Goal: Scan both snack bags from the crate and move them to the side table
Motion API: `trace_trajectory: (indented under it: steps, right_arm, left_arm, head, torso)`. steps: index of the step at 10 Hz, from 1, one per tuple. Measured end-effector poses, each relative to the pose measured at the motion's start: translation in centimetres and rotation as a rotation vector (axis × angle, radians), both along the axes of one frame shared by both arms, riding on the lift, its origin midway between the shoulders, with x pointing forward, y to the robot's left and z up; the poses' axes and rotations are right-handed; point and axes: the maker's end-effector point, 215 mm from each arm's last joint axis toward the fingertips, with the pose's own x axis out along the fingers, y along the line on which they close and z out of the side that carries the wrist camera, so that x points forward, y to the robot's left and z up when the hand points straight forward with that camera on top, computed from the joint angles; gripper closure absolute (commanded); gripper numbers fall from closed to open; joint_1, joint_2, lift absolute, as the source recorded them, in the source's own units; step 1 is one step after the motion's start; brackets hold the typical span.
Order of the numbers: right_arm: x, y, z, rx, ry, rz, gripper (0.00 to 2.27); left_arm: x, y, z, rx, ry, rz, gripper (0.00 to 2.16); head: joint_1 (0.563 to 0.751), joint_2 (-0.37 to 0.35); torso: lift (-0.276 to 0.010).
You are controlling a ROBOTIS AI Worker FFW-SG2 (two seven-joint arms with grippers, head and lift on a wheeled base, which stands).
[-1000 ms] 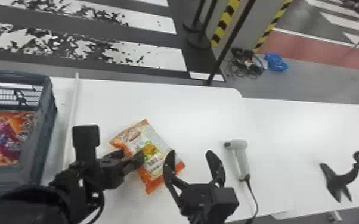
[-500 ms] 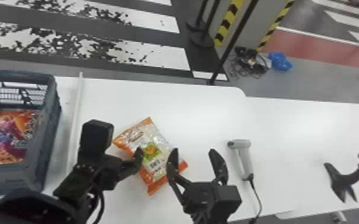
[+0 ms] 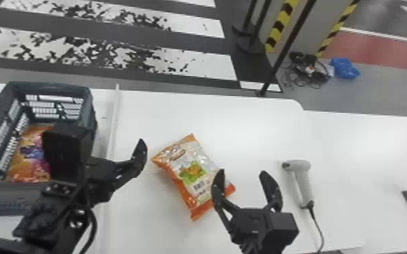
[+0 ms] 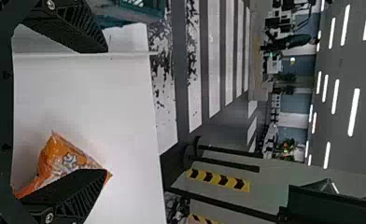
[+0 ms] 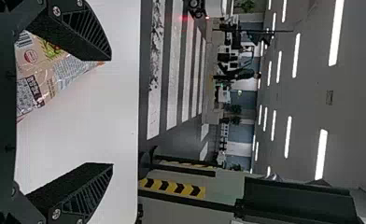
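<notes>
We saw the left arm angled in from the near left corner, its left gripper poised to the left of the loose snack bag, fingers spread wide. Our right gripper pointed forward at the bag's near right corner, its fingers parted too; whether the closer finger touched the wrapper, we could not tell.

To the left of the loose bag stood the crate, its walls surrounding a second snack bag, partly hidden from us by the left arm. A thin white strip ran between crate and loose bag. The scanner lay to the loose bag's right, beyond the right gripper, trailing a dark cable.

We found the loose bag lying flat on the white table, between the two grippers.
</notes>
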Motion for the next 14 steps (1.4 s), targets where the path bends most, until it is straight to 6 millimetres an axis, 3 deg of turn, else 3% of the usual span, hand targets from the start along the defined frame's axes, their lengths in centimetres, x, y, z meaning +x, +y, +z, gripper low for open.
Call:
trace_trajectory:
  steps: [2,3,5,6,7,10,12,14]
  right_arm:
    - [0.1,1.0,-0.2,-0.004,0.004,0.048,0.44]
    - [0.2,1.5,-0.2,-0.009,0.006,0.072,0.7]
    - [0.2,2.6,-0.9,-0.022,0.023,0.121,1.51]
    - [0.3,3.1,-1.3,-0.026,0.034,0.139,1.67]
    - [0.3,4.3,-1.8,-0.027,0.052,0.191,2.05]
    - [0.8,7.8,-5.6,-0.018,0.216,0.377,2.22]
    - [2.0,10.2,-7.1,-0.002,0.316,0.493,2.22]
    - [3.1,11.3,-8.1,-0.001,0.4,0.554,2.22]
  left_arm:
    - [0.0,4.6,3.7,0.01,-0.172,0.045,0.09]
    - [-0.4,6.6,4.8,0.017,-0.229,0.066,0.09]
    - [-1.6,9.5,5.3,0.027,-0.276,0.079,0.1]
    - [-2.2,10.8,5.8,0.033,-0.313,0.081,0.1]
    - [-2.7,12.2,6.5,0.042,-0.35,0.096,0.11]
    - [-4.0,15.9,6.0,0.032,-0.369,0.136,0.13]
    - [-4.5,16.7,5.7,0.028,-0.37,0.15,0.13]
    - [-4.5,17.2,5.7,0.022,-0.37,0.159,0.14]
  head:
    - [0.695,-0.122]
    - [0.695,-0.077]
    - [0.695,-0.008]
    - [0.695,0.007]
    - [0.695,0.045]
    - [0.695,0.15]
    - [0.695,0.212]
    - [0.695,0.235]
  torso:
    - [-0.075]
    - [-0.075]
    - [-0.075]
    - [-0.075]
    - [-0.075]
    - [-0.075]
    - [-0.075]
    - [-0.075]
